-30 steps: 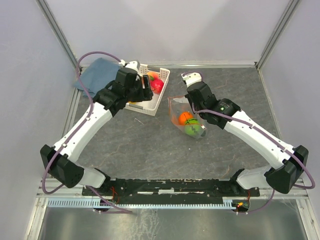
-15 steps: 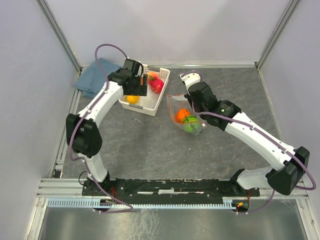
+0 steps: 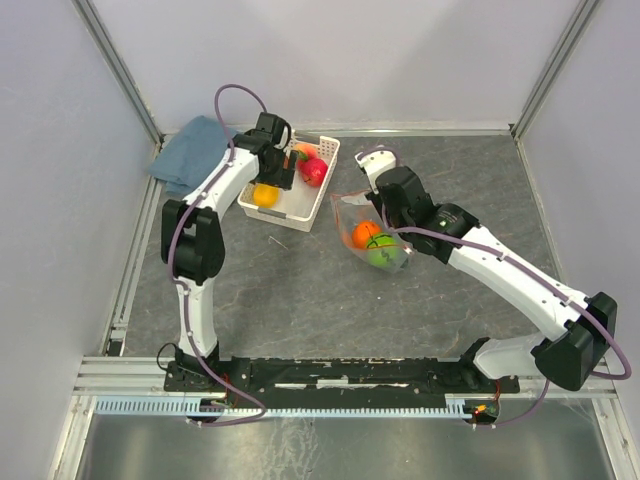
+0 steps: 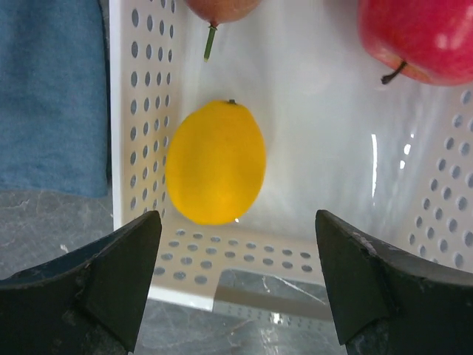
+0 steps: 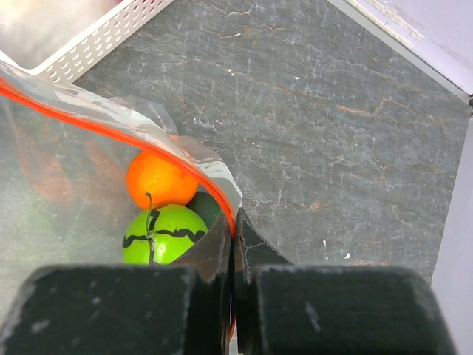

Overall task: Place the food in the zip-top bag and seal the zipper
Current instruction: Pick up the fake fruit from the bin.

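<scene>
Left end effector (image 4: 236, 220) wide open, empty, over the basket (image 4: 244, 262), lemon (image 4: 216, 163) inside at its 8 o'clock, long axis 12-to-6; right end effector (image 5: 233, 229) pinched tight on the zipper (image 5: 111, 129) of the bag (image 5: 66, 155), at 4 o'clock of the basket on the worktop (image 3: 300, 290).

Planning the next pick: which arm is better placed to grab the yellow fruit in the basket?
Left. The left gripper, open, hovers over the yellow fruit in the white basket; the right gripper is shut on the zipper, holding the bag.

The red apple (image 4: 417, 33) and a peach-red fruit (image 4: 222, 6) are cut off by the upper edge.
</scene>
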